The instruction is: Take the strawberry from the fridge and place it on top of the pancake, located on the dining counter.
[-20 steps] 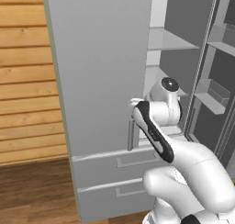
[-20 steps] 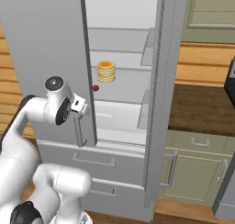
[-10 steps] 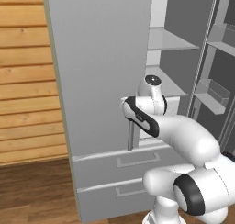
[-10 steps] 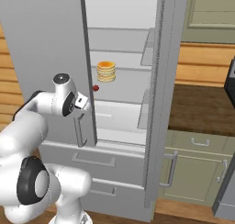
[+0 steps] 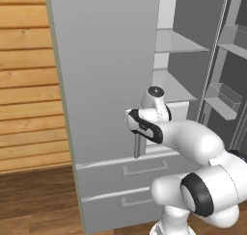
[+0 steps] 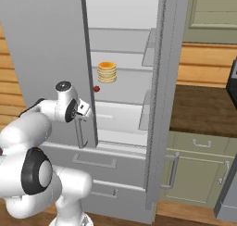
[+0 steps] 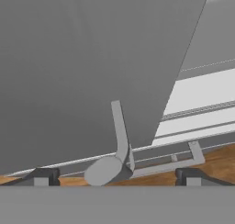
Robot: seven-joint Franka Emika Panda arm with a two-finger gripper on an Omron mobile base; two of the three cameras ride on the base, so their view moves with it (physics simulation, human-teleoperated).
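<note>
The fridge has its right door swung open, showing white shelves. The strawberry, tiny and dark red, lies on a middle shelf just past the left door's edge. My gripper is open at the left door's slim bar handle. In the hand view the gripper looks at the grey door face, with the handle rising between its spread fingertips and not gripped. From the left base view my hand sits against the handle. The dining counter is out of view.
An orange-topped pancake stack without a plate sits on the same shelf as the strawberry. Two drawers lie under the doors. A dark worktop over sage-green cabinets stands to the right, a wooden wall to the left.
The arm has swung round and the hand has moved in toward the left door's handle. The gripper has stayed open. The strawberry has not moved.
</note>
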